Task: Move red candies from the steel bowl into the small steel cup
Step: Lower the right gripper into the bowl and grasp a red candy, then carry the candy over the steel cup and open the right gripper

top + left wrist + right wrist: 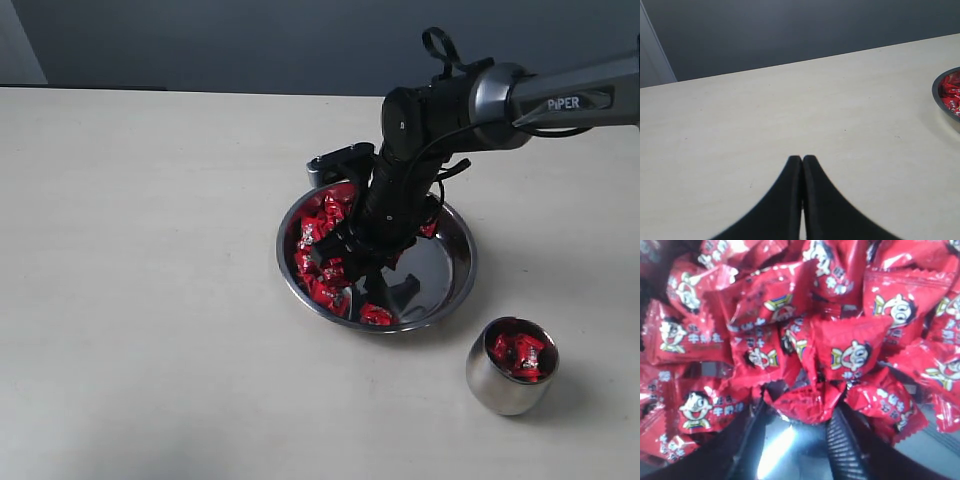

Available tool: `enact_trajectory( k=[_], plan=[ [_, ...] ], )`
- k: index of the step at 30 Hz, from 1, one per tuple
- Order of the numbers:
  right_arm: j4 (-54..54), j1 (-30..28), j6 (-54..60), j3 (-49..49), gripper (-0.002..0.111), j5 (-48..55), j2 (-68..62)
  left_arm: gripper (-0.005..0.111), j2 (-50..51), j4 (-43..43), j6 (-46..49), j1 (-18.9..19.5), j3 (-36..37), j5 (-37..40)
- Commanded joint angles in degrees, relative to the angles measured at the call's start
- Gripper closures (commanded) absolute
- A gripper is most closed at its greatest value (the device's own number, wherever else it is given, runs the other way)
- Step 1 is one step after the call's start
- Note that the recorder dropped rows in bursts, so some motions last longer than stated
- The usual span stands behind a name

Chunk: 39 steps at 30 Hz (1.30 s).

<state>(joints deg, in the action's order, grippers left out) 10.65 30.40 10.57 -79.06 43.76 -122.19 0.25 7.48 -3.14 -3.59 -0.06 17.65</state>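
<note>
Nearest me, the small steel cup [500, 385] stands on the table [150, 300] with a few red candies [517, 352] inside. Most of them lie in the steel bowl [452, 270] just behind it. Each shows a cartoon face and Chinese characters. My right gripper [802, 407] is down in that bowl, fingers closing on 1 of them. The arm [560, 100] reads "PiPER". My left gripper [801, 162] is pressed closed over bare table, holding nothing.

**Three cameras, one tabletop**

The exterior view looks steeply down over the table [150, 300]. The left wrist view faces low along it past the left pincer [802, 162], catching the rim of the steel bowl [936, 97] well away from it. The right wrist view sits tight on red candies [850, 352] at the right pincer [802, 412]; the exterior view shares both.
</note>
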Motion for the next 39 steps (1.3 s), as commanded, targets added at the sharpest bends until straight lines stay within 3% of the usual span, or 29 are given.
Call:
enact_trajectory(
  k=[1, 4, 8, 10, 28, 34, 39],
  plan=[
    [0.0, -0.1, 0.3, -0.1, 0.069, 0.9, -0.8, 0.106, -0.2, 0.1, -0.3, -0.5, 0.1, -0.4],
    [0.0, -0.1, 0.3, -0.1, 0.078, 1.3, -0.8, 0.106, -0.2, 0.1, -0.3, -0.5, 0.1, -0.4],
    [0.0, -0.1, 0.3, -0.1, 0.099, 1.7, -0.8, 0.106, -0.2, 0.1, -0.3, -0.5, 0.1, -0.4],
    [0.0, -0.1, 0.3, -0.1, 0.103, 2.5, -0.8, 0.106, -0.2, 0.1, -0.3, -0.5, 0.1, -0.4],
    [0.0, -0.1, 0.0, -0.1, 0.103, 8.1, 8.4, 0.106, -0.2, 0.1, -0.3, -0.5, 0.1, -0.4],
    [0.0, -0.1, 0.0, 0.0, 0.103, 14.2, 14.1, 0.106, -0.2, 0.1, -0.3, -0.5, 0.1, -0.4],
    [0.0, -0.1, -0.1, 5.7, 0.103, 12.7, 20.7, 0.106, -0.2, 0.1, -0.3, -0.5, 0.1, -0.4]
  ],
)
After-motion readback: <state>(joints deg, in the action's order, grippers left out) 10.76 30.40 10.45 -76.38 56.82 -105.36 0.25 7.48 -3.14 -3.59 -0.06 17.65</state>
